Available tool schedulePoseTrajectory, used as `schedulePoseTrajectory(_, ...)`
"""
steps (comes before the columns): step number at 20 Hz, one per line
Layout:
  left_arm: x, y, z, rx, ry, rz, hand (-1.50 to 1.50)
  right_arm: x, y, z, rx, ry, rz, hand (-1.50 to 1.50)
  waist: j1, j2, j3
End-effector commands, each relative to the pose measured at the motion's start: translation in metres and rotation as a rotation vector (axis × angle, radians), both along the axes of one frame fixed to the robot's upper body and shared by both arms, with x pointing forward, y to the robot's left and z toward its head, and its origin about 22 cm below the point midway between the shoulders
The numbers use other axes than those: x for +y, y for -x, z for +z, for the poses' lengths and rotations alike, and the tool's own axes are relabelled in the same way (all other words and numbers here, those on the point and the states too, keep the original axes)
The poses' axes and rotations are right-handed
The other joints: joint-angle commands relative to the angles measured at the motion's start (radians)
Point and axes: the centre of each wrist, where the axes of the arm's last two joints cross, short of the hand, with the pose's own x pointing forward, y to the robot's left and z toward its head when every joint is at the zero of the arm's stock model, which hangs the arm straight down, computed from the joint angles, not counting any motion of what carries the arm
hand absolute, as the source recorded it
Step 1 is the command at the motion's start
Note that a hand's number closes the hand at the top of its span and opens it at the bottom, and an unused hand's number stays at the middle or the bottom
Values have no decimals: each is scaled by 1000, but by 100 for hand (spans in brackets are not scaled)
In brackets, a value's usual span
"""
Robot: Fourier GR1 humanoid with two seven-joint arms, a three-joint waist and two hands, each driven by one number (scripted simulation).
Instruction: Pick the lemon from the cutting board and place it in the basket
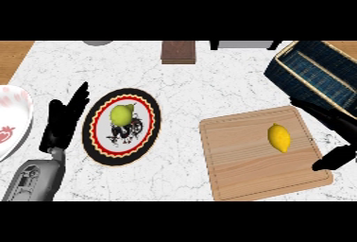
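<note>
A yellow lemon [279, 137] lies on the right half of the wooden cutting board [244, 165]. The dark blue woven basket [311, 71] stands at the back right, just beyond the board. My right hand [340, 126] comes in from the right edge, open. Its fingers reach along the board's far right corner, and its thumb [333, 159] lies over the board's right edge. It is beside the lemon, not touching it. At the left my left hand [64, 119] rests open, fingers up, beside a patterned plate.
A black-and-red rimmed plate [97, 146] holds a green fruit [121, 114] left of centre. A white dish with red marks [12, 118] sits at the far left edge. A brown block [178, 51] and grey objects [241, 44] line the back edge.
</note>
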Motion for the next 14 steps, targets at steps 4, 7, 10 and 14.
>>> schedulePoseTrajectory(4,2,-13,23,-18,0,3,0,24,-1,-29,6,-17,9,-150,0,0,0)
schedulePoseTrajectory(7,-5,20,2,-6,18,-10,0,23,3,-27,1,-4,1,-150,2,-1,0)
schedulePoseTrajectory(10,4,-11,6,-4,11,-2,0,34,-6,-13,23,-2,19,-150,-4,0,0)
schedulePoseTrajectory(14,-6,-3,4,-8,-9,5,0,39,-1,-27,66,41,16,-150,-3,-1,0)
